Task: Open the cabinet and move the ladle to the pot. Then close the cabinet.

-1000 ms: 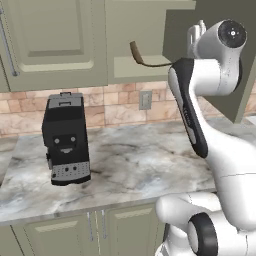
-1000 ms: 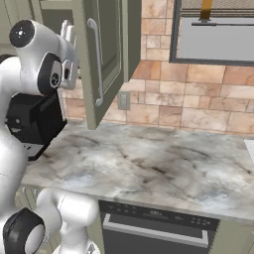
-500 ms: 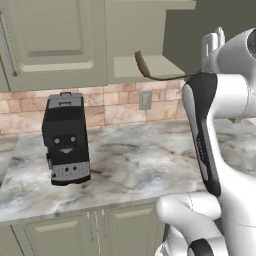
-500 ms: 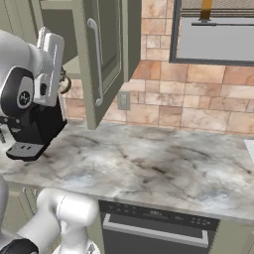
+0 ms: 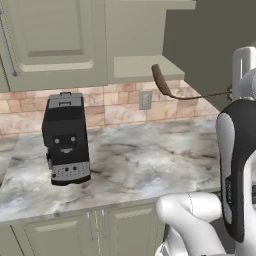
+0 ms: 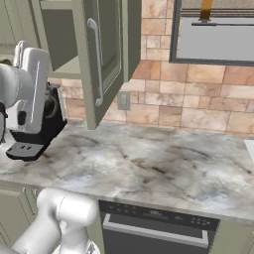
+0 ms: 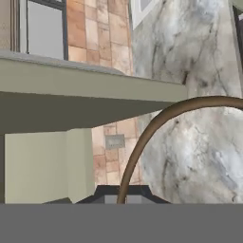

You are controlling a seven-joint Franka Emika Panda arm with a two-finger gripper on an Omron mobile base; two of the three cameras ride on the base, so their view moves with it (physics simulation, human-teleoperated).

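Observation:
The brown ladle hangs in the air above the counter, just outside the open sage-green cabinet. Its scoop points left and its thin handle runs right to my hand. In the hand view the curved handle rises from between the fingertips of my gripper, which is shut on it. The cabinet door stands swung open, its long silver bar handle facing the room. The pot is out of view.
A black coffee machine stands on the marble counter to the left, under a closed upper cabinet. A wall outlet sits on the tiled backsplash. A dark appliance front is below the counter edge.
The arm has drawn the ladle out of the cabinet, so it now sits lower and further right in the left base view. The hand has swung back toward the base. The door stays open.

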